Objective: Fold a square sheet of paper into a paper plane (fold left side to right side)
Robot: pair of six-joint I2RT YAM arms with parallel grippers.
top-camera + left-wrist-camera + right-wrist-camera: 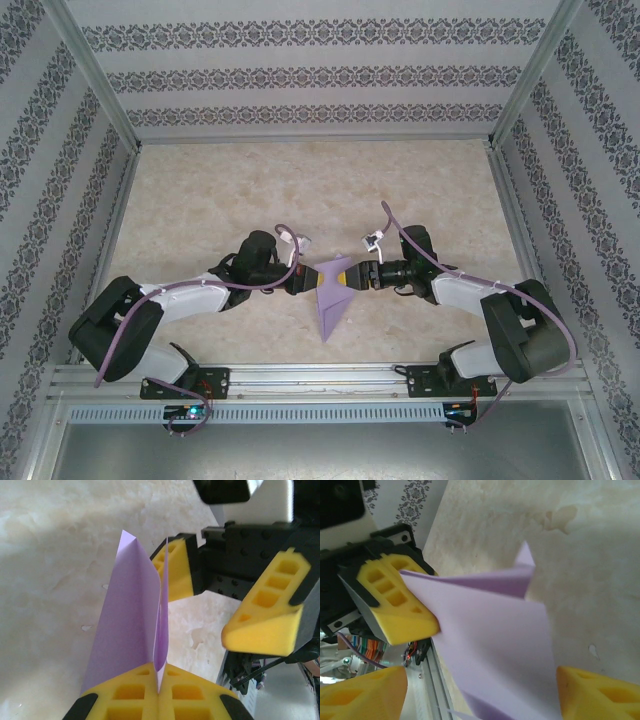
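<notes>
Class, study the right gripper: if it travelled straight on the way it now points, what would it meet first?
The folded lavender paper: it stands between the open fingers of the right gripper, pinched by the shut left gripper. Just behind the paper, the left gripper would likely come next.

Your stock, by material:
- Paper plane [127, 625]: thin lavender paper, matte, smooth, sharply creased.
- Left gripper [159, 682], pads [130, 695]: yellow, matte, with moulded cells, set in black plastic.
- Table [200, 190]: pale marble-look top, smooth, with a faint sheen.
- Rail [320, 378], 6 o'clock in your overhead view: bare grooved metal.
- Walls [300, 70]: matte with a printed pattern.
</notes>
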